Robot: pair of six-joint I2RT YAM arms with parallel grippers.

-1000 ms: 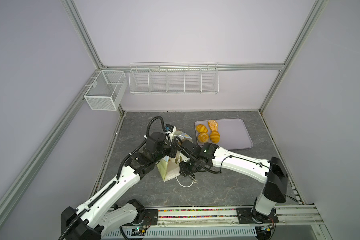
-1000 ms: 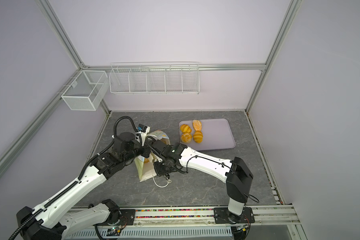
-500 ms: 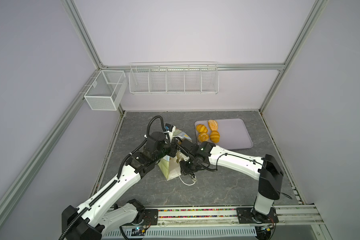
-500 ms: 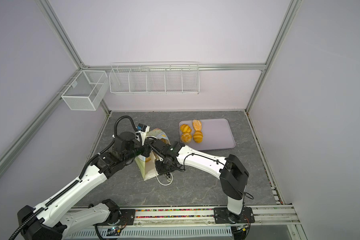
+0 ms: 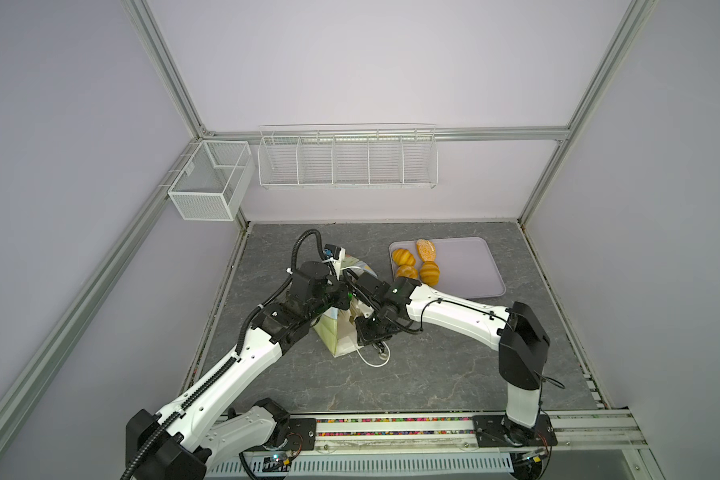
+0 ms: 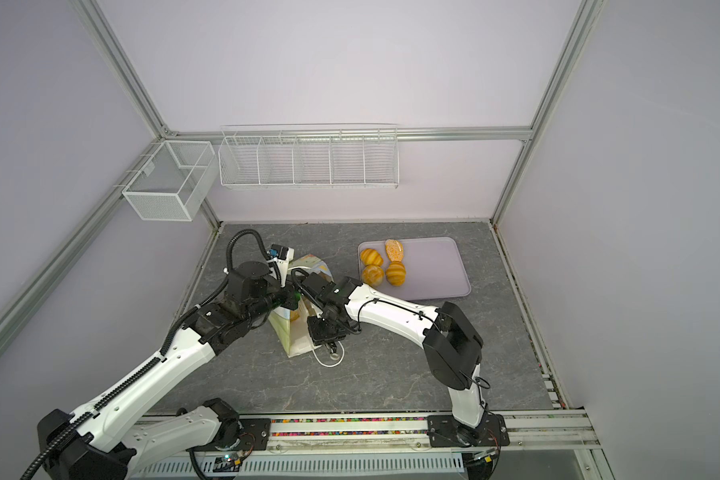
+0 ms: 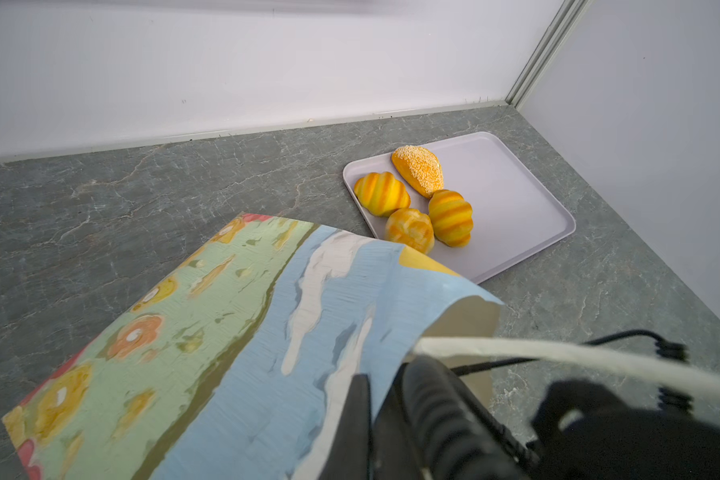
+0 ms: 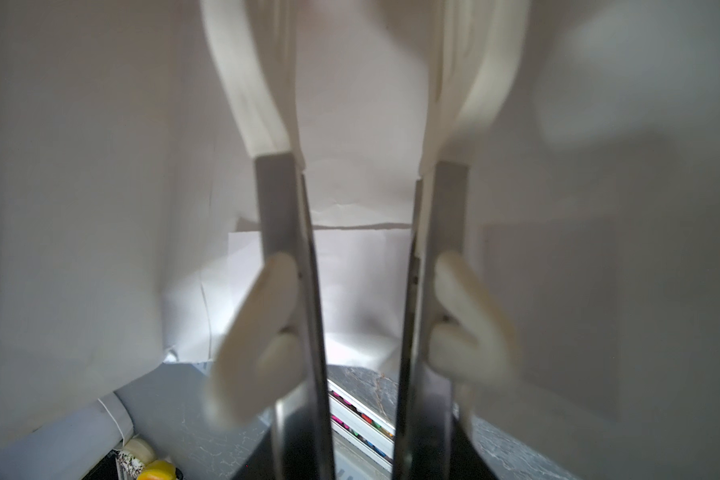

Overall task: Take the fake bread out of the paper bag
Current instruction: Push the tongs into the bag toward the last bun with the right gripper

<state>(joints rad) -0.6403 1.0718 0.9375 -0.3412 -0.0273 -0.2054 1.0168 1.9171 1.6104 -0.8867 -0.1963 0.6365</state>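
The paper bag [image 5: 330, 334] [image 6: 284, 332] leans over in mid-table, its printed face [image 7: 233, 332] sloping up. My left gripper [image 5: 344, 296] [image 6: 292, 297] [image 7: 375, 388] is shut on the bag's upper rim. The right gripper [image 5: 374, 340] [image 6: 329, 344] [image 8: 362, 162] reaches into the mouth, open, nothing between its fingers. White bag walls surround it. A patch of orange fake bread [image 6: 294, 315] shows inside the bag. Several more pieces [image 5: 416, 262] [image 7: 412, 195] lie on the lilac tray [image 5: 466, 266] [image 7: 508, 199].
A loose cord handle [image 5: 375, 360] trails on the table in front of the bag. Wire baskets [image 5: 346, 158] [image 5: 211, 183] hang on the back wall and the left wall. The arms' rail [image 5: 391, 432] runs along the front edge.
My right arm has swung leftward, pushing its gripper further into the bag's mouth. The left gripper keeps its hold on the rim.
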